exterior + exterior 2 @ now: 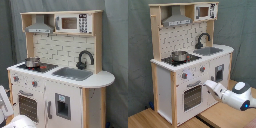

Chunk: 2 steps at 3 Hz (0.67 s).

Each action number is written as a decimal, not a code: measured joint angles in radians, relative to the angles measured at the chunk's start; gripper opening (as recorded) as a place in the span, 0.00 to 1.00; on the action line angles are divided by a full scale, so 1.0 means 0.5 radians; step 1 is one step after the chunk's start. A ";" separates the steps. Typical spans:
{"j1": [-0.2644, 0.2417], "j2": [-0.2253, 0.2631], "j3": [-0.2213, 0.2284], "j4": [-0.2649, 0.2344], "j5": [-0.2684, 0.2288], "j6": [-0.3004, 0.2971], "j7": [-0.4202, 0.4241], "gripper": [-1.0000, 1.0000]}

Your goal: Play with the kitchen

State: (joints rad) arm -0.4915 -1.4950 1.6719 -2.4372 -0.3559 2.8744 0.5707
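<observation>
One white gripper (207, 85) at the kitchen (188, 60) oven door (192, 96), jaw state impossible to tell.

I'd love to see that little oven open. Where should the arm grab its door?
Probably the horizontal bar handle along the top of the oven door. It stands proud of the panel, so approach from the front of the kitchen, closing over and under the bar.

The toy kitchen (60, 70) stands before a grey curtain (116, 45).
A small pot (32, 62) sits on its stove (37, 66), beside the sink (73, 73).
</observation>
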 joint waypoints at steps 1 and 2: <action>0.049 -0.014 0.003 -0.073 0.000 -0.001 0.238 1.00; 0.085 -0.026 0.002 -0.130 -0.001 -0.006 0.456 1.00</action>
State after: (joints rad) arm -0.4491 -1.5080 1.6728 -2.5022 -0.3562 2.8715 0.7986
